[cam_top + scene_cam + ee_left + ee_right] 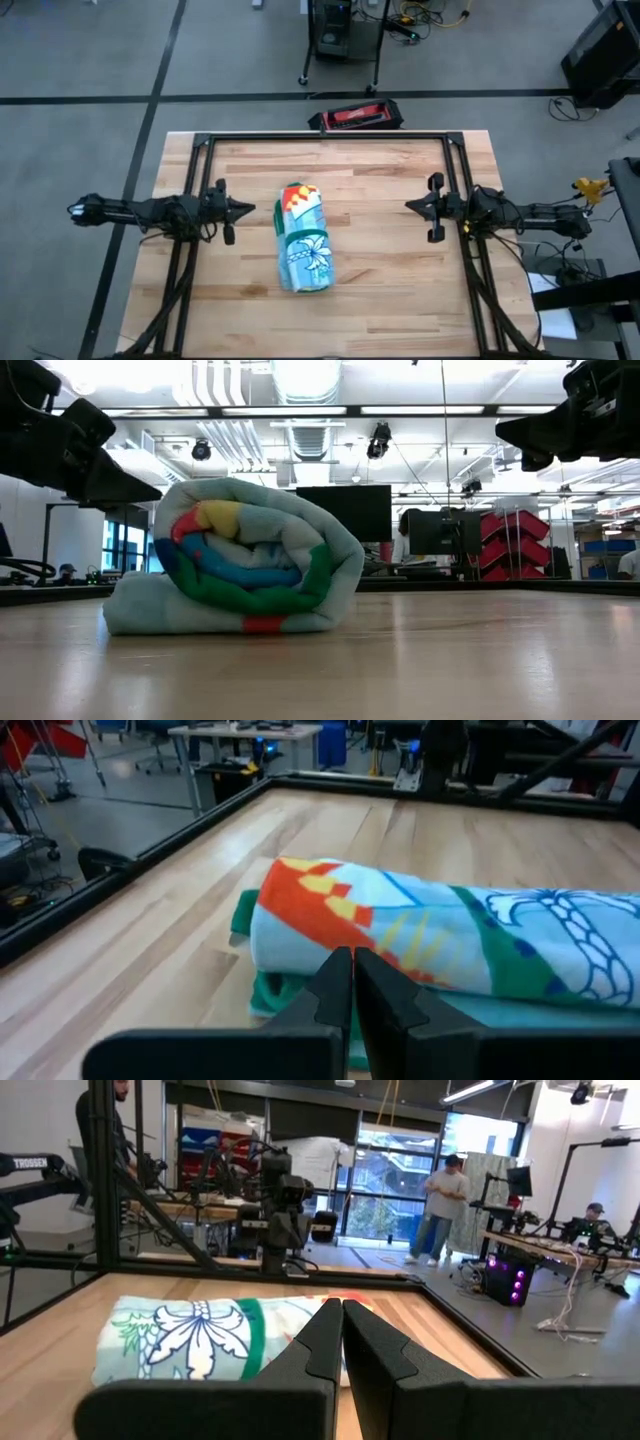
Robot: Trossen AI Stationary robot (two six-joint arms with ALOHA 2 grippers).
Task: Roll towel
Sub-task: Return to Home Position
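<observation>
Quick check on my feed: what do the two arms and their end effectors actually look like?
Both arms are black and slim, with dark cables running alongside. The left end effector and right end effector each have two matte black, wedge-shaped fingers tapering to narrow tips. No markings show on them.

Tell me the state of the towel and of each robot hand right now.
towel: rolled up, lying on the table, nothing touching it.
left hand: shut, empty, raised off the table beside the towel.
right hand: shut, empty, raised, clear of the towel.
</observation>
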